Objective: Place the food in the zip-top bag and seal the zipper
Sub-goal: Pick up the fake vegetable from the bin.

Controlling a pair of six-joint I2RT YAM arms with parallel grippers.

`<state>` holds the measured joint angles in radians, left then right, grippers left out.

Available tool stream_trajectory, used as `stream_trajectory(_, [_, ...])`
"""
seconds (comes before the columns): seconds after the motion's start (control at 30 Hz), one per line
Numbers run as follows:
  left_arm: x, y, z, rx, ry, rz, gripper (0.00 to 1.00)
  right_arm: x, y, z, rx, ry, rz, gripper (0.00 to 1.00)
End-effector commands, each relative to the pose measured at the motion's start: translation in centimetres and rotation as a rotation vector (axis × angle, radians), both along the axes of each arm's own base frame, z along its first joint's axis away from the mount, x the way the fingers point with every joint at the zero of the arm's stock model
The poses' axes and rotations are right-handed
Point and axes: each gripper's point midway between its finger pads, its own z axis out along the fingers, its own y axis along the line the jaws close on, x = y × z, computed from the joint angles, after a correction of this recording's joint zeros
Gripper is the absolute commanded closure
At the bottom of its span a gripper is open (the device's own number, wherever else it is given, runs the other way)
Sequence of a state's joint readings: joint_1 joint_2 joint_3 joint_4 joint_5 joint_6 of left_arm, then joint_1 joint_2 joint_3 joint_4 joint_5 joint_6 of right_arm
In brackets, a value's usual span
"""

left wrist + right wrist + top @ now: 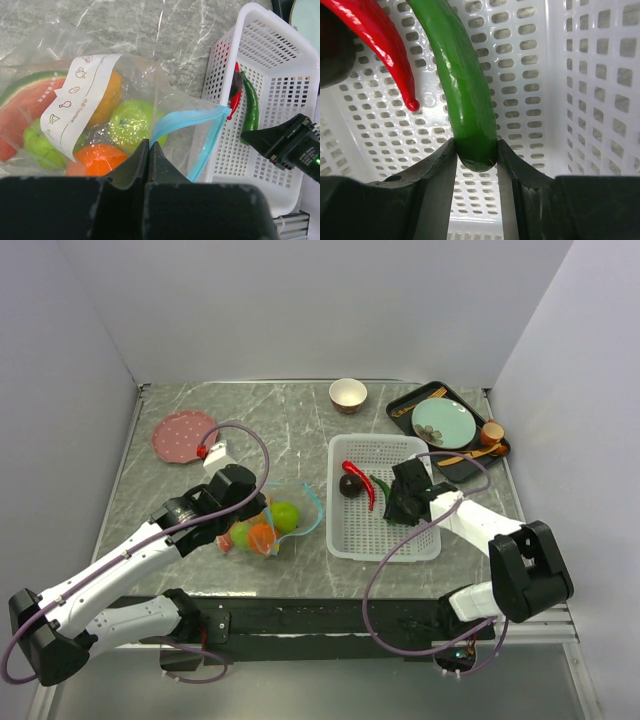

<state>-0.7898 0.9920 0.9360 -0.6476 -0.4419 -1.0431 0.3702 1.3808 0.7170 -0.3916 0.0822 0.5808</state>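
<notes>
The clear zip-top bag (272,520) lies left of the white basket (345,540) and holds a watermelon slice (25,107), green apples (131,120) and oranges (97,156). Its teal-blue zipper (192,119) stands open toward the basket. My left gripper (148,145) is shut on the bag's near edge. My right gripper (476,150) is inside the basket (580,100), shut on the end of the green pepper (465,95). The red chili (380,40) and a dark brown piece (349,485) lie beside it.
A pink plate (184,434) sits at the back left. A small bowl (347,394) is at the back centre. A black tray (410,405) with a pale green plate (444,423) and utensils stands at the back right.
</notes>
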Motion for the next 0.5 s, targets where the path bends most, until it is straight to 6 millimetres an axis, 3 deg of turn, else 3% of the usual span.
stream_trajectory(0.0, [0.3,-0.3,1.2,-0.035,-0.035,0.002,0.98,0.9,-0.7,2.8,-0.005,-0.092,-0.035,0.73])
stream_trajectory(0.23, [0.5,-0.6,1.2,-0.033,-0.031,-0.004,0.99,1.3,-0.7,6.7,0.027,-0.186,-0.044,0.75])
stream_trajectory(0.4, [0.4,-0.6,1.3,-0.038,-0.034,-0.008,0.99,1.0,0.9,8.3,0.089,-0.179,0.035,0.74])
stream_trajectory(0.47, [0.5,-0.5,1.2,-0.033,-0.03,-0.001,0.98,0.8,2.5,9.5,0.16,-0.183,0.1,0.74])
